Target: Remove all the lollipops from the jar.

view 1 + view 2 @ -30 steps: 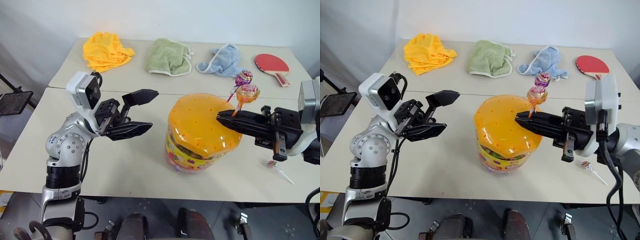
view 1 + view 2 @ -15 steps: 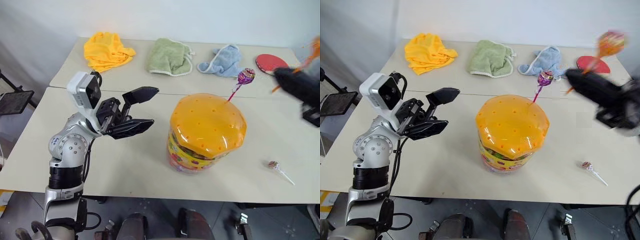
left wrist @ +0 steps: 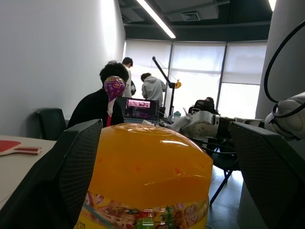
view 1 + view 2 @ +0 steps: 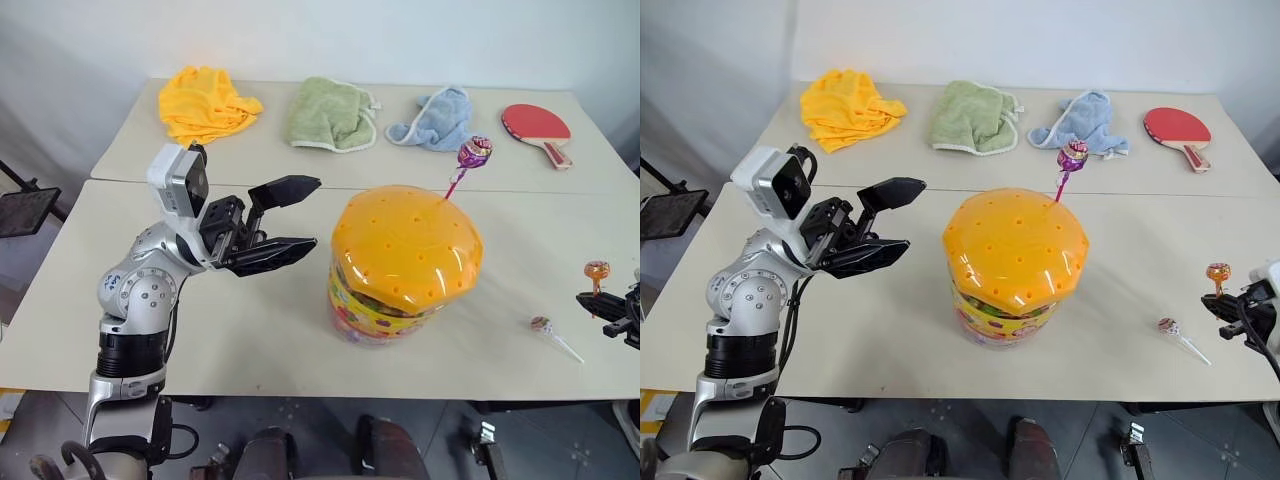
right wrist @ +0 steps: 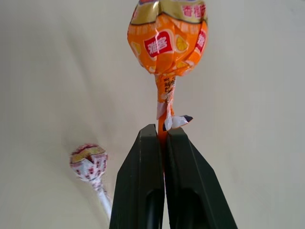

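Note:
The jar (image 4: 405, 265), a clear tub of sweets under a domed orange lid, stands mid-table. A purple lollipop (image 4: 474, 152) sticks up from the lid's far right side. At the table's right edge, my right gripper (image 4: 592, 300) is shut on the orange stick of an orange-red lollipop (image 5: 167, 36), holding it upright just above the tabletop. A pinkish-gold lollipop (image 4: 543, 324) on a white stick lies on the table just left of that gripper. My left gripper (image 4: 316, 212) hovers open to the left of the jar, pointing at it, with nothing between its fingers (image 3: 62, 176).
Along the far table lie a yellow towel (image 4: 205, 103), a green towel (image 4: 333, 113), a blue towel (image 4: 432, 118) and a red paddle (image 4: 535, 125). People sit in the room beyond the jar in the left wrist view.
My right gripper pulled the orange-red lollipop out of the jar lid, swung it up and right, then down to the table's right edge. The left gripper stayed put.

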Tool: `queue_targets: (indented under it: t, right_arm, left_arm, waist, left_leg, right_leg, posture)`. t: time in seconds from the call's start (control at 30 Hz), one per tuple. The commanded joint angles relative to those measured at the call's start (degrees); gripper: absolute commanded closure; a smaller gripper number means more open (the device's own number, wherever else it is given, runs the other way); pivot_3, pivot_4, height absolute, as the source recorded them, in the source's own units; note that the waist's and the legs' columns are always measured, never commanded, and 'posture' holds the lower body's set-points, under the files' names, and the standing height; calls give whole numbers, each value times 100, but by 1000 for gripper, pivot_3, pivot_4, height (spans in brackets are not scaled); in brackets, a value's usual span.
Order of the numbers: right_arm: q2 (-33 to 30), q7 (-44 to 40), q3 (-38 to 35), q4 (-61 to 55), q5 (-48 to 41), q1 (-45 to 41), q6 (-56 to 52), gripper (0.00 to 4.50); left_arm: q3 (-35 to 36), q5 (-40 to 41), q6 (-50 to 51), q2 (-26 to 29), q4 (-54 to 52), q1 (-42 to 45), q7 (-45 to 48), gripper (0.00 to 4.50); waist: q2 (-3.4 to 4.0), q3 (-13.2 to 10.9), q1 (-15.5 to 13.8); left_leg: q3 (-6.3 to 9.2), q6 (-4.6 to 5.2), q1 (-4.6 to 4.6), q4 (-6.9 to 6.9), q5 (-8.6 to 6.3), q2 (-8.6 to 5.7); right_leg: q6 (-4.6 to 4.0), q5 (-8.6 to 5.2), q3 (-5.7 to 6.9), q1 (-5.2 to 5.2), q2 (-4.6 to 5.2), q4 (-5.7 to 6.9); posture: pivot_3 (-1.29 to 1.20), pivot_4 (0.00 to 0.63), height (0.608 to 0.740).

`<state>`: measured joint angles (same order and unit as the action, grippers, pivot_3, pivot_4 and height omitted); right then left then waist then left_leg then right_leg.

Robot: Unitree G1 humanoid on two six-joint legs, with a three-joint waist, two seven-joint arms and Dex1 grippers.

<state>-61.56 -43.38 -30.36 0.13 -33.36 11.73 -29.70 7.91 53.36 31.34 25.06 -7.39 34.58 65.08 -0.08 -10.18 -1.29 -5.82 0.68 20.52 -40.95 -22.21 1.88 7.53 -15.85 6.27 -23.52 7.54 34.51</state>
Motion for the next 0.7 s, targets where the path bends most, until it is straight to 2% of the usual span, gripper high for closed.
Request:
queue_targets:
  t: [0.03, 0.17, 0.2, 0.23, 0.33, 0.43, 0.53, 0.7]
  right_arm:
    - [-4, -269, -11, -16, 50, 13, -304, 4487]
    - [-13, -582, -2, 89, 230, 78, -250, 3443]
    - [9, -529, -84, 164, 327, 36, -138, 3060]
    - [41, -772, -338, 60, 310, 93, 157, 2700]
    - [373, -1294, -1295, -569, -648, -217, 263, 1697]
    - [474, -1055, -1538, -1098, -1529, -800, -410, 1697]
    - [514, -683, -1291, -1678, -2445, -1586, -894, 1697]
    - [526, -296, -807, -1950, -3399, -2490, -1525, 1697]
  left_arm:
    - [20, 25, 9, 32, -151, 81, -27, 0]
    - [29, 9, -3, 35, -101, 133, -41, 0]
    - [36, -3, -14, 42, -80, 147, -41, 0]
    - [46, -6, -18, 43, -71, 153, -55, 0]
    - [77, 21, -11, 26, -68, 153, -118, 0]
    - [93, 54, -7, 2, -38, 170, -151, 0]
    - [132, 129, 6, -99, 40, 216, -250, 0]
    - [169, 214, 96, -213, 91, 254, -380, 0]
  waist:
    - [0, 0, -17]
    - [0, 0, -43]
    - [-1, 0, -39]
    - [-1, 0, -40]
    - [2, -1, -26]
    - [2, -1, 19]
    - [0, -2, 2]
    - [-1, -3, -43]
  left_leg:
    - [0, 0, 0, 0, 0, 0]
    - [10, 1, 5, -2, 0, -6]
    - [10, 1, 6, -1, 0, -6]
    - [10, 1, 6, -1, 0, -6]
    - [9, 0, 6, 2, 0, -4]
    - [10, 0, 0, 0, 0, 0]
    - [15, -1, -8, -2, -1, 3]
    - [30, 0, 6, -7, -1, -7]
  right_leg:
    - [0, 0, -1, 0, 0, -1]
    - [1, 1, -1, 4, 1, -5]
    - [1, 1, 0, 5, 1, -8]
    - [2, 1, 0, 5, 1, -8]
    - [3, 1, 2, 4, -1, -9]
    - [4, 2, -4, 4, -1, -9]
    - [4, 2, -3, 8, -4, 2]
    - [4, 3, -3, 7, 0, 2]
  posture:
    - [0, 150, 740]
    - [0, 150, 740]
    - [0, 150, 740]
    - [0, 150, 740]
    - [0, 150, 740]
    - [0, 150, 740]
    - [0, 150, 740]
    - [0, 150, 740]
